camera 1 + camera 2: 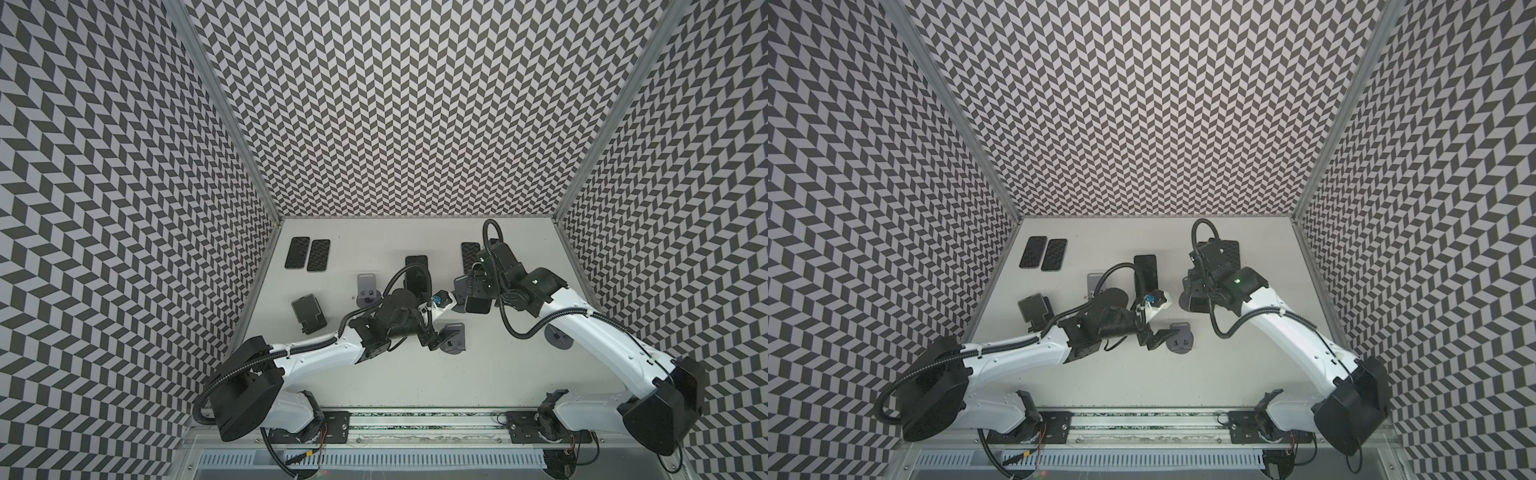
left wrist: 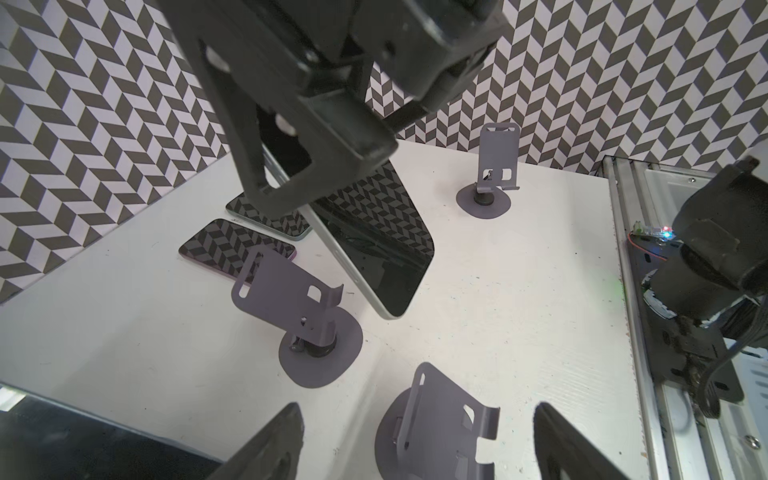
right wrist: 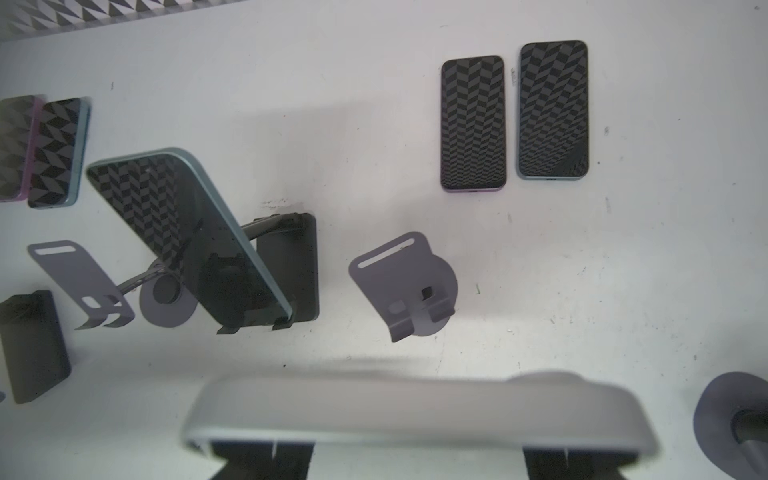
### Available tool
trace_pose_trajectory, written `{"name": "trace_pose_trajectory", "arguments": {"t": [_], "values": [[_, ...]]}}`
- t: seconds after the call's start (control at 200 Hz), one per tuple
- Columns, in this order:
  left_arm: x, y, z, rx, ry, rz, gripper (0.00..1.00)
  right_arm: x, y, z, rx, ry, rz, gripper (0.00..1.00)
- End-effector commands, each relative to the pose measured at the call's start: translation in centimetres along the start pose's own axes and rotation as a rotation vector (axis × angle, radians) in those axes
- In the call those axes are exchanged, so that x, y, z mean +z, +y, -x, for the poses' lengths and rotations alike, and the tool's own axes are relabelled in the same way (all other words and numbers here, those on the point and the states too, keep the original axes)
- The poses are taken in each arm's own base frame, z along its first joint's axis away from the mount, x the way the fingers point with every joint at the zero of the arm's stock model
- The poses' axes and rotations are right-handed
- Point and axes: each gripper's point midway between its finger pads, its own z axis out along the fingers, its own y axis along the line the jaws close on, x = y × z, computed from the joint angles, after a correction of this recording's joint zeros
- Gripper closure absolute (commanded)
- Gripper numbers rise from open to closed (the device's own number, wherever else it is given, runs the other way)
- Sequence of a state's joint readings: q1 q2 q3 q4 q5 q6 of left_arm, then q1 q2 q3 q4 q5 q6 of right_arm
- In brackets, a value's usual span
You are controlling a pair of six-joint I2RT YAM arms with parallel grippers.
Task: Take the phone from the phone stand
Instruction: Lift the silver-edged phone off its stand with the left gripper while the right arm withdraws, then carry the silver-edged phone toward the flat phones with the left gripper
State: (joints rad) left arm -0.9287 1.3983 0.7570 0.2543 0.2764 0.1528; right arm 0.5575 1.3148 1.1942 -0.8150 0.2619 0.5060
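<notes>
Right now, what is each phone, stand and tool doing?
Right tool: shut on pale-edged black phone, held aloft.
Left tool: open, empty.
Grey metal stand beside that phone: empty.
Blue-edged phone on black stand: seated, tilted.
Purple-edged phone: lying flat, screen up.

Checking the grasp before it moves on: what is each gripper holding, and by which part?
Right gripper holds the phone by its upper end; left gripper, jaws open, holds nothing.

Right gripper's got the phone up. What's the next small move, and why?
Probably lower the right gripper and set the silver-edged, dark-screened phone in a stand: it hangs tilted, clear of the empty grey metal stand.
</notes>
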Motion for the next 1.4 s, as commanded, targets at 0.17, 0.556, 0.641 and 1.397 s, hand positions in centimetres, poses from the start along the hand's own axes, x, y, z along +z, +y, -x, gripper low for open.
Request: {"name": "trace_pose_trajectory", "arguments": {"t": [0.17, 0.556, 0.641, 1.397], "values": [[1.5, 0.9, 3.2, 0.055, -0.057, 0.001, 0.13, 0.1, -2.7, 4.1, 0.002, -0.077, -0.011, 0.38], [4.6, 1.5, 4.8, 0.053, -0.055, -0.034, 0.13, 2.4, -5.8, 3.0, 0.007, -0.020, -0.051, 0.37], [5.4, 1.8, 5.3, 0.052, -0.051, -0.034, 0.13, 2.8, -6.0, 2.6, 0.007, -0.006, -0.039, 0.37], [7.2, 4.4, 6.5, -0.114, 0.002, 0.066, 0.14, 7.1, -8.5, 1.6, -0.013, 0.162, -0.050, 0.38]]}}
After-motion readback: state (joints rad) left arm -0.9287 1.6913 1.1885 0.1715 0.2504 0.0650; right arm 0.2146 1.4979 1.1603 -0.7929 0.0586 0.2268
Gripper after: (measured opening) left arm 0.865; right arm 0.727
